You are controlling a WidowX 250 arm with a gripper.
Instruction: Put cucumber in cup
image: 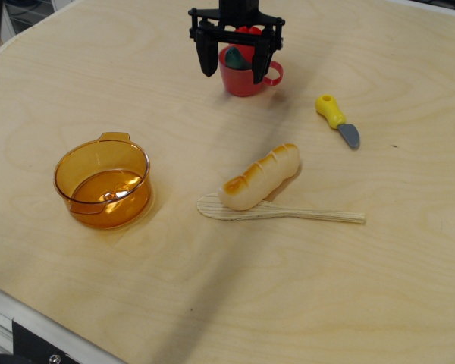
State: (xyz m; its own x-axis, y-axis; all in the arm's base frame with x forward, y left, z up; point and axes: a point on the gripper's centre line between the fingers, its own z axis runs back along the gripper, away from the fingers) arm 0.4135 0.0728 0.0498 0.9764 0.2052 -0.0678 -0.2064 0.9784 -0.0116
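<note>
The red cup [244, 78] stands at the far middle of the table, its loop handle to the right. The dark teal-green cucumber [236, 57] sits inside the cup, its rounded end showing above the rim. My black gripper [233, 64] hangs right over the cup with its fingers [208, 57] spread wide on either side of it. The jaws are open and hold nothing.
An orange see-through pot [103, 182] stands at the left. A tan bread loaf [259, 177] lies on a wooden spatula [280, 211] in the middle. A yellow-handled toy knife [337, 120] lies at the right. The table's [212, 303] near edge is at the lower left.
</note>
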